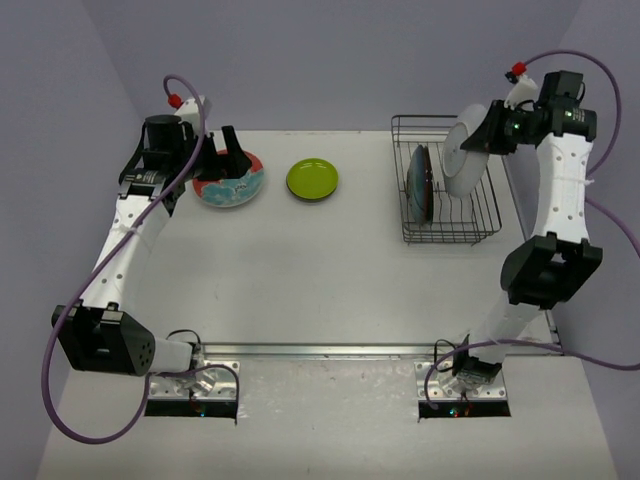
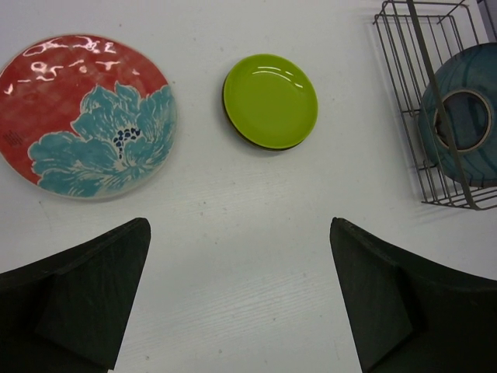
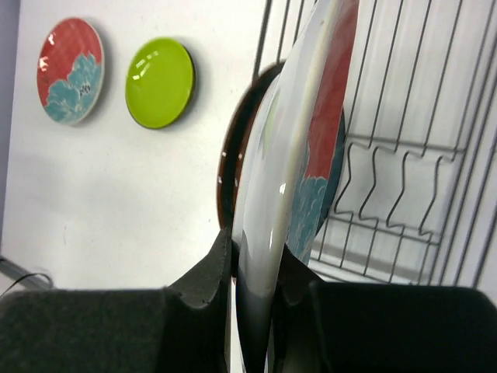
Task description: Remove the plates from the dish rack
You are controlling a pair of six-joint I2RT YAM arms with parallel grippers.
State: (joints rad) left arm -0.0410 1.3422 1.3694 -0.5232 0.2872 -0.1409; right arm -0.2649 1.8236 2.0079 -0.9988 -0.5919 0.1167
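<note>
My right gripper [image 3: 256,260] is shut on the rim of a red and teal plate with a white back [image 3: 299,140], which stands on edge over the right part of the dish rack [image 1: 440,118]. A dark teal-blue plate [image 1: 420,183] stands upright in the rack. In the right wrist view a dark-rimmed plate [image 3: 231,155] shows behind the held one. A red plate with a teal flower [image 1: 232,184] and a lime green plate [image 1: 312,179] lie flat on the table. My left gripper [image 1: 232,150] hangs open high above the table, with nothing between its fingers.
The rack's wire wall [image 2: 410,31] rises at the right of the left wrist view, and its slotted floor wires [image 3: 388,175] lie under the held plate. Purple cables loop beside both arms. The table's back edge is close behind the rack.
</note>
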